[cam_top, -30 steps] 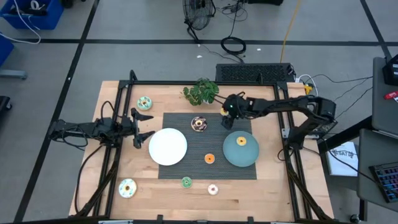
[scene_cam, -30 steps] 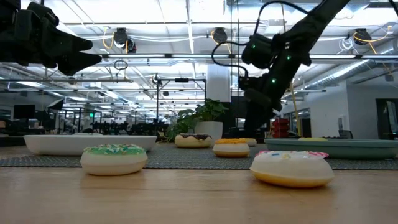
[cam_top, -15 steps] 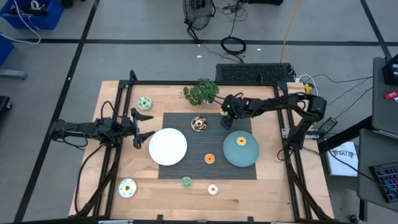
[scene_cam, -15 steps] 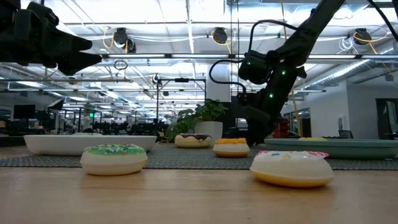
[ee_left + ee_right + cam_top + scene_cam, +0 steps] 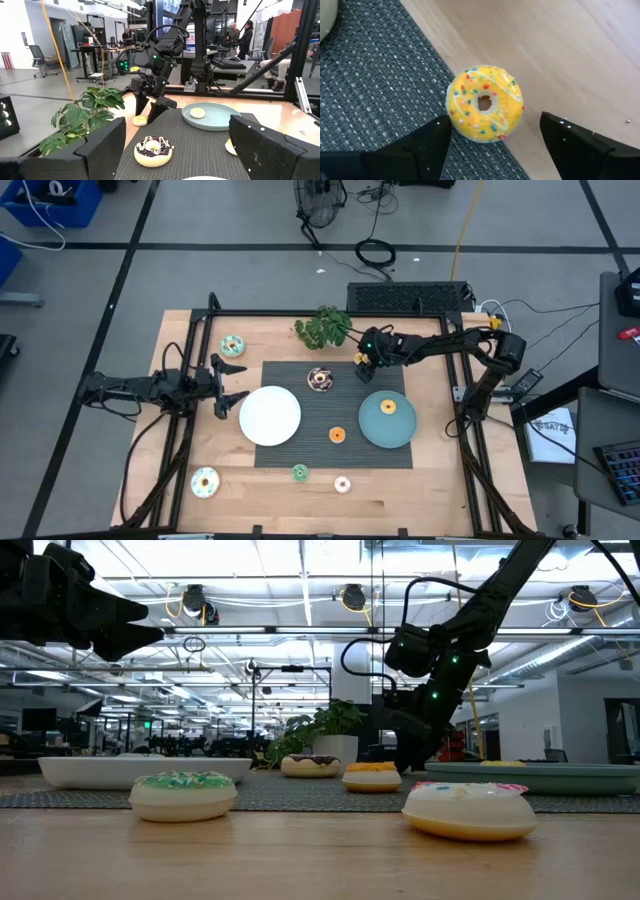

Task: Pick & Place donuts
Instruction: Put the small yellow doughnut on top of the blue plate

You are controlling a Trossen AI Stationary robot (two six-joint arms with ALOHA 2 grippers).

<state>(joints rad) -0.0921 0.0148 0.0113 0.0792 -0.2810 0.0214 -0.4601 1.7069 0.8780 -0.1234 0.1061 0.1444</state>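
A yellow sprinkled donut (image 5: 484, 103) lies flat across the grey mat's far edge, half on mat (image 5: 380, 85) and half on wood. My right gripper (image 5: 492, 150) hangs open just above it, slanting down, one finger on either side and touching nothing; it also shows in the left wrist view (image 5: 150, 107) over that donut (image 5: 140, 120). More donuts lie around: chocolate (image 5: 320, 379), orange (image 5: 337, 434), green (image 5: 300, 472), pink (image 5: 342, 484), mint (image 5: 232, 345), and one on the teal plate (image 5: 388, 407). My left gripper (image 5: 228, 385) waits open at the table's left side.
A white plate (image 5: 270, 415) and a teal plate (image 5: 400, 435) sit on the mat. A leafy plant (image 5: 322, 327) stands at the far edge, close to my right gripper. Another donut (image 5: 205, 481) lies on bare wood near the front left corner.
My right gripper has sunk toward the yellow donut at the mat's far edge, tipping a little more downward, and its fingers have stayed open. No donut has moved.
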